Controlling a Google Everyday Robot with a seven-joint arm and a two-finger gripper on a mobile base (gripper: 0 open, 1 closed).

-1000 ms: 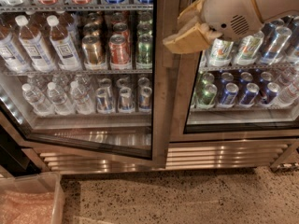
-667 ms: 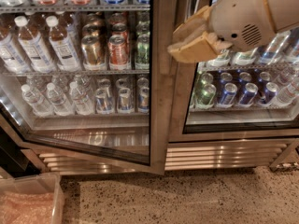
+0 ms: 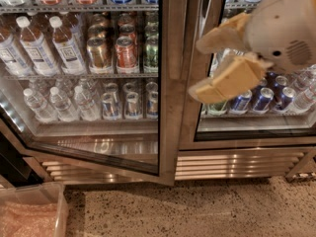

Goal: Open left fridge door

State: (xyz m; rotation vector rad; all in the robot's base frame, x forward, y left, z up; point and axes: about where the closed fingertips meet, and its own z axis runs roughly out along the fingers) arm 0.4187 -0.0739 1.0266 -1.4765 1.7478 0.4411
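Down at the left, a plastic bin (image 3: 29,207) is sitting on the floor, close under the left fridge door (image 3: 172,83), which is standing partly ajar, angling out from the fridge (image 3: 237,164). Just right of its free edge the gripper (image 3: 196,68) is hovering before the right door (image 3: 191,127), jaws spread and gripping nothing. Unheld, the door is risking drifting shut, and a hard push is risking knocking it into the bin.

The gripper (image 3: 195,68) hangs at upper right (white wrist housing (image 3: 286,28) behind it), tan jaws spread apart, pointing left, gripping nothing
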